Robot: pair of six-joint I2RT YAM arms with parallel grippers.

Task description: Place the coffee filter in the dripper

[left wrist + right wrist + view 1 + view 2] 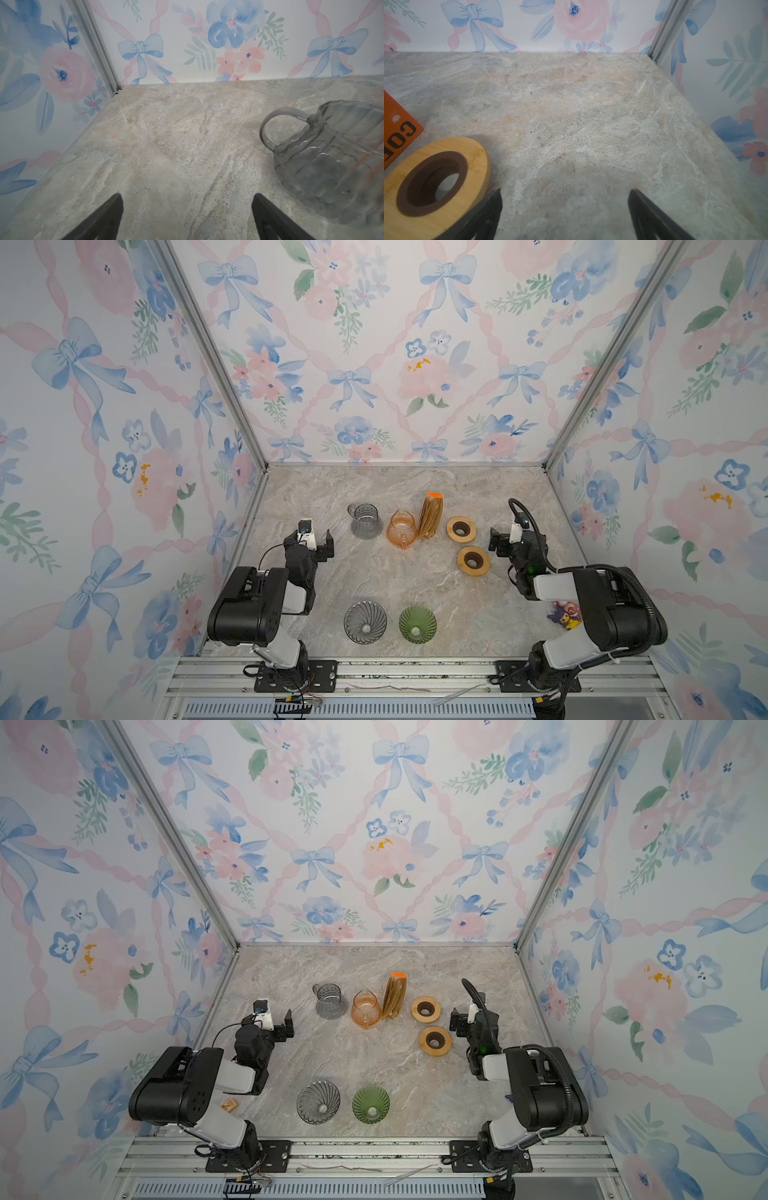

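Left gripper (187,197): gaping wide, gripping nothing; hanging over bare table (166,135), near grey jug (332,155)
Right gripper (564,191): gaping wide too, gripping nothing; hovering just beside ring (436,178)
Filters (430,516): standing in their pack towards the back, between orange jug (401,529) and ring; touching neither gripper
Drippers: sitting near the front edge, grey dripper (365,622) just beside green dripper (417,623); lying well apart from the filters

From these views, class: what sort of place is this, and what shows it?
Probably a staged robot test booth: floral wallpaper on an aluminium frame, left arm and right arm bolted to a rail, pour-over gear like the green dripper and filter pack.
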